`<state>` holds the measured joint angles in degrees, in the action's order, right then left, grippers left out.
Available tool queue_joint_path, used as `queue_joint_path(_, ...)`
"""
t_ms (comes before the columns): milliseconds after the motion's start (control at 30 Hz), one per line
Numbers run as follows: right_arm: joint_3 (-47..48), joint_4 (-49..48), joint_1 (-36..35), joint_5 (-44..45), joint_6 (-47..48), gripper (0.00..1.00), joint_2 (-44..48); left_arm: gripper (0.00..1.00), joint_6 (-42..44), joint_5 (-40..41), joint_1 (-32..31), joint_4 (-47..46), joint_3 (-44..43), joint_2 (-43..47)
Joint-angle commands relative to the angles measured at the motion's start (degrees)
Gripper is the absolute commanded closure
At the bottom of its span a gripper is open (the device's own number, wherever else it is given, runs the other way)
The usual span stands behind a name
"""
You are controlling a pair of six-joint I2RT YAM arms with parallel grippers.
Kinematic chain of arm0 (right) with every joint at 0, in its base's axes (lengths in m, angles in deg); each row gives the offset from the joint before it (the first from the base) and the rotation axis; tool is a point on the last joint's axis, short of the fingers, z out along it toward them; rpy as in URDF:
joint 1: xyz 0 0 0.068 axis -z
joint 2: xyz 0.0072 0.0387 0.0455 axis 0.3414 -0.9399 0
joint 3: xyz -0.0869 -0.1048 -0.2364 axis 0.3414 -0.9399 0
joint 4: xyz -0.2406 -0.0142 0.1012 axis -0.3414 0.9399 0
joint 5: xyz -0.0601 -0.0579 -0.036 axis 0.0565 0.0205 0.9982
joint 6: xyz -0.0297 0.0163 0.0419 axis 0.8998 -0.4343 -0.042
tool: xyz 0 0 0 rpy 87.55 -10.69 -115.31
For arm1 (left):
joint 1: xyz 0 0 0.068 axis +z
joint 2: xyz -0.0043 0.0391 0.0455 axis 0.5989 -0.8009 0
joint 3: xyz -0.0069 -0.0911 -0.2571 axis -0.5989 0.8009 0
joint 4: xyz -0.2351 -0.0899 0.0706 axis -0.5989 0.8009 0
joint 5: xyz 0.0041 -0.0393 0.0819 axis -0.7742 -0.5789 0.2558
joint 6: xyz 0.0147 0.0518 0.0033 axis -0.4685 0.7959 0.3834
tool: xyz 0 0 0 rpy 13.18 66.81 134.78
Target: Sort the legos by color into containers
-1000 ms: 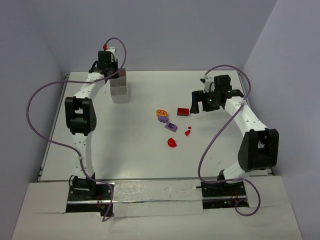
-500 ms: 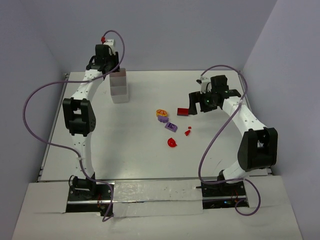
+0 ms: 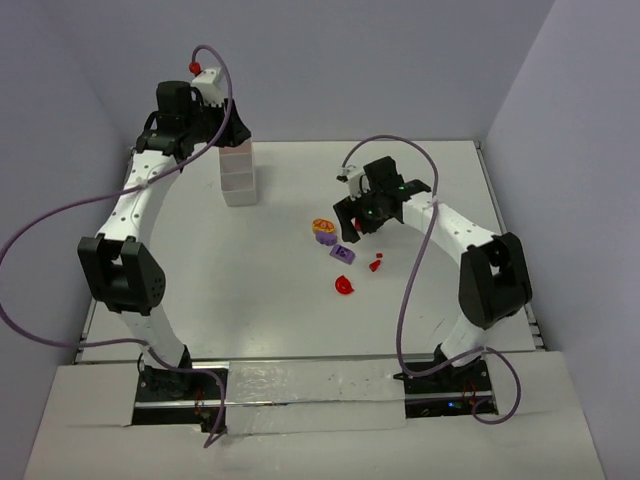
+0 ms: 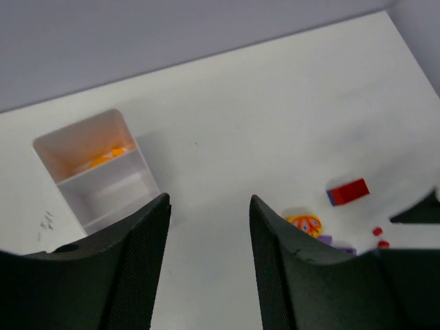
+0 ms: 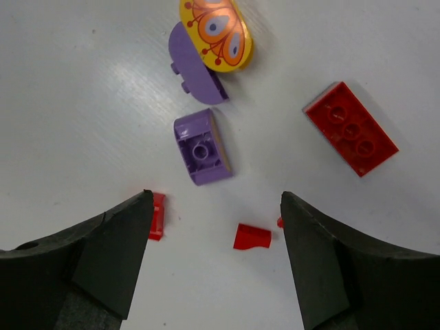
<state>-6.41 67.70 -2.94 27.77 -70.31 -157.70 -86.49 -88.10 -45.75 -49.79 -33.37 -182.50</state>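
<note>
L gripper: jaws apart, empty, raised near the small white plastic 3-compartment tray at far left of white table. Orange piece sits in one end compartment. R gripper: jaws apart, empty, above the loose legos mid-table: orange oval piece, purple round piece, purple brick, red flat brick, small red bit.

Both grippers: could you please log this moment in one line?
left gripper: open, empty, near white tray | orange piece: in its end compartment | right gripper: open, over purple piece
</note>
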Motion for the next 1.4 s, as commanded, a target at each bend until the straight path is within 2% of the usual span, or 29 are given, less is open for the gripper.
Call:
queue_joint_path(0, 5.0, -3.0, -1.6, 1.2, -0.5, 0.19, -5.9, 0.44, -0.7, -7.9, -0.3, -0.3, 7.2, 5.0)
queue_joint_path(167, 7.9, -4.2, -2.6, 1.8, -2.8, 0.14, -9.6, 0.44, -2.0, -7.3, -0.4, -4.6, 15.3, 8.4)
queue_joint_path(400, 13.3, -2.6, -4.4, -0.1, 0.0, 0.00, -15.2, 0.44, -2.2, -8.7, -0.6, -4.7, 17.2, 7.9)
queue_joint_path(567, 23.7, 2.5, -5.6, -0.4, 4.2, 0.00, -22.3, 0.43, -2.0, -11.2, -0.7, -4.9, 17.4, 7.8)
queue_joint_path(767, 31.8, 9.5, -6.4, -1.1, 10.2, 0.00, -29.4, 0.39, -0.9, -14.1, -0.7, -4.6, 18.0, 8.6)
queue_joint_path(1033, 35.1, 13.8, -7.2, 0.4, 15.3, 0.00, -34.1, 0.33, -1.4, -15.7, -0.7, -5.7, 20.6, 10.8)
queue_joint_path(1200, 34.4, 13.4, -7.3, 1.3, 16.2, 0.00, -35.1, 0.32, -2.5, -14.6, -0.7, -7.6, 22.9, 12.7)
queue_joint_path(1367, 32.4, 11.7, -7.6, 2.3, 17.4, 0.17, -34.3, 0.34, -4.8, -13.5, -0.7, -9.9, 26.0, 14.0)
